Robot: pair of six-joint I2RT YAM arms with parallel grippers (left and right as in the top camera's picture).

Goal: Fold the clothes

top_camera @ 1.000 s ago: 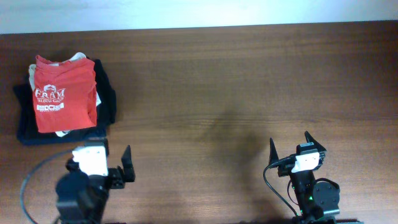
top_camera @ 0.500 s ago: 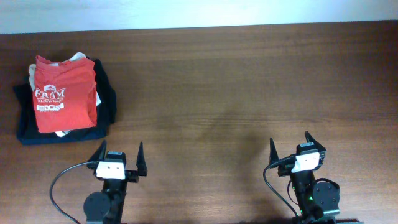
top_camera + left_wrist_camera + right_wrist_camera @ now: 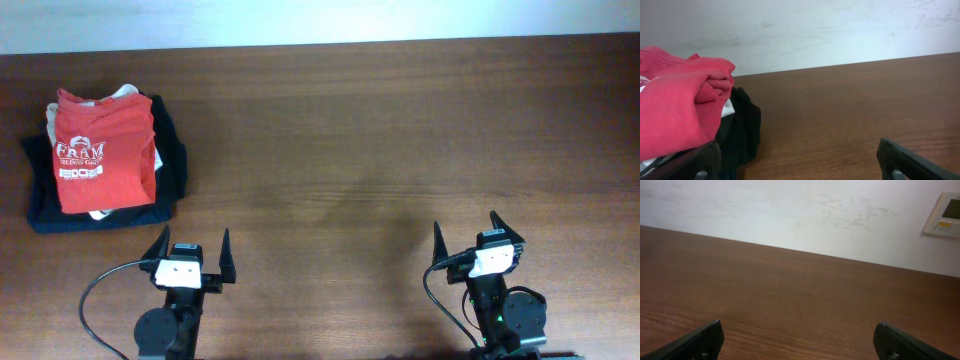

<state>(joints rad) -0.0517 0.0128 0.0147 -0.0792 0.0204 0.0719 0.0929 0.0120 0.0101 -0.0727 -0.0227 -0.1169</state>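
The red-orange T-shirt (image 3: 103, 150) lies folded, white lettering up, on top of a stack at the table's far left. It also shows at the left of the left wrist view (image 3: 680, 105). My left gripper (image 3: 190, 250) is open and empty at the front left, below the stack and apart from it. My right gripper (image 3: 468, 237) is open and empty at the front right, over bare wood.
Under the red shirt lie a white garment (image 3: 124, 93) and a dark navy folded garment (image 3: 168, 160), the navy one also in the left wrist view (image 3: 742, 130). The brown wooden table (image 3: 380, 140) ends at a white wall (image 3: 800, 215) behind.
The left arm swung from a turned pose to straight forward a second ago, then stayed still. The right arm and the clothes have not moved.
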